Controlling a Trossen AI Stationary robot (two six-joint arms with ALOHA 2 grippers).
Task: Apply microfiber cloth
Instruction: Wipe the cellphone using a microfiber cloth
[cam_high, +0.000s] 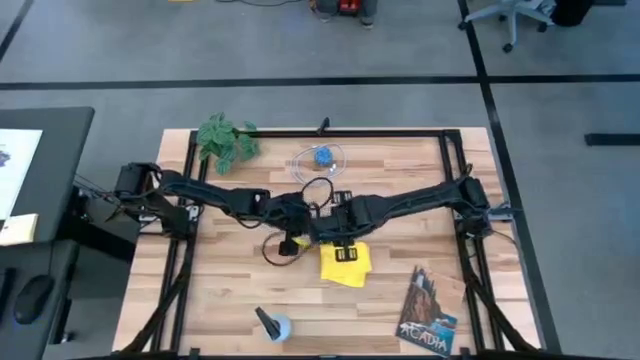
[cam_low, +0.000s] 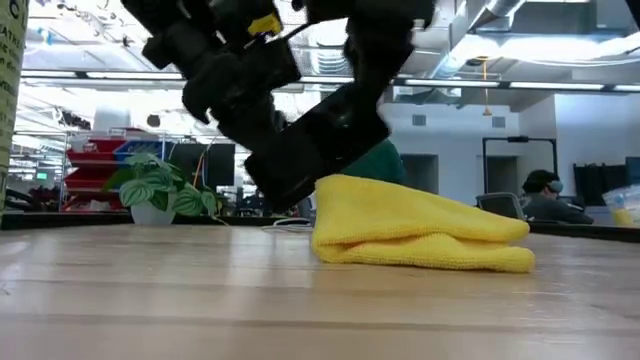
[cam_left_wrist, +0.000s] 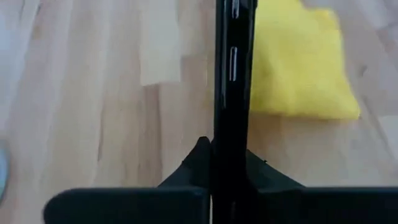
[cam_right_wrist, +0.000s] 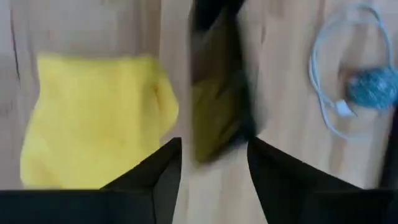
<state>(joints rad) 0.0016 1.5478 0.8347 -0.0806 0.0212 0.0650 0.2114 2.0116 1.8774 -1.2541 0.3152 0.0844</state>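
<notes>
- Microfiber cloth (cam_high: 345, 263) lies folded on table (cam_high: 230, 290).
- Left gripper (cam_high: 292, 243), stretched to centre, clamps black smartphone (cam_left_wrist: 233, 93) edge-on.
- Right gripper (cam_high: 343, 243) over cloth, fingers spread apart.

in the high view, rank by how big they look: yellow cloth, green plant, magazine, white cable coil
1. Magazine looks clearly bigger than green plant, so it ranks first, then the plant.
2. Microfiber cloth, though the right gripper covers part of it.
3. White cable coil, close to the cloth in spread, so unsure.
</notes>
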